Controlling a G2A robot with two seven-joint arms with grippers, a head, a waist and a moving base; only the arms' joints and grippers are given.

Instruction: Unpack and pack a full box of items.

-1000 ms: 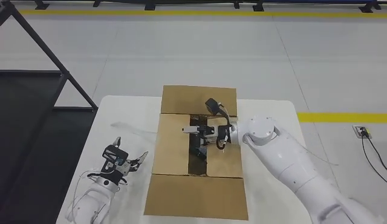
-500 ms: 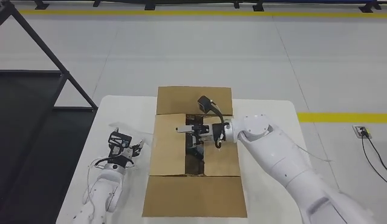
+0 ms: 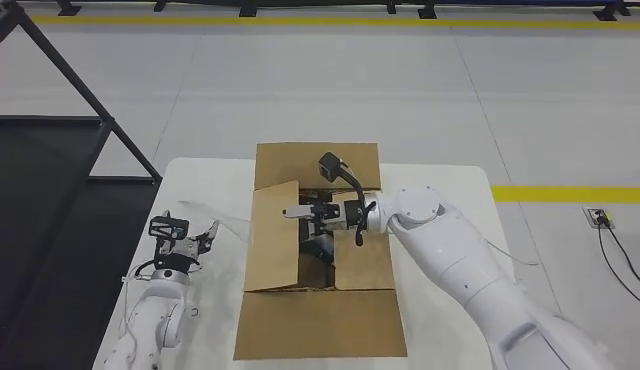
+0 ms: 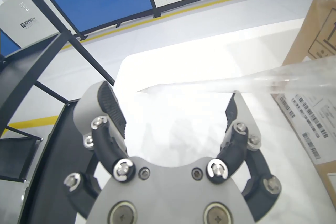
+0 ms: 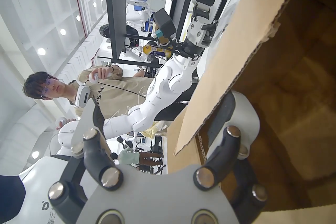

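Over the last second the right gripper (image 3: 303,212) sweeps from the middle of the cardboard box (image 3: 320,325) toward its left side, and the left flap (image 3: 272,235) now stands tilted up instead of lying over the opening. More of the dark contents (image 3: 318,255) shows, though what they are I cannot tell. The left gripper (image 3: 183,232) meanwhile draws away from the box's left wall. Judging by this, unpacking is only starting: the box is being opened and nothing is out yet.

The right gripper's fingers are spread wide with the flap's torn edge (image 5: 249,33) running between them. One finger (image 5: 236,117) lies against the cardboard, so this is a push, not a pinch. The left gripper (image 4: 170,101) is spread and empty above the table (image 3: 440,190), left of the box, just under a clear plastic strip (image 4: 210,83) that juts from the box's side.
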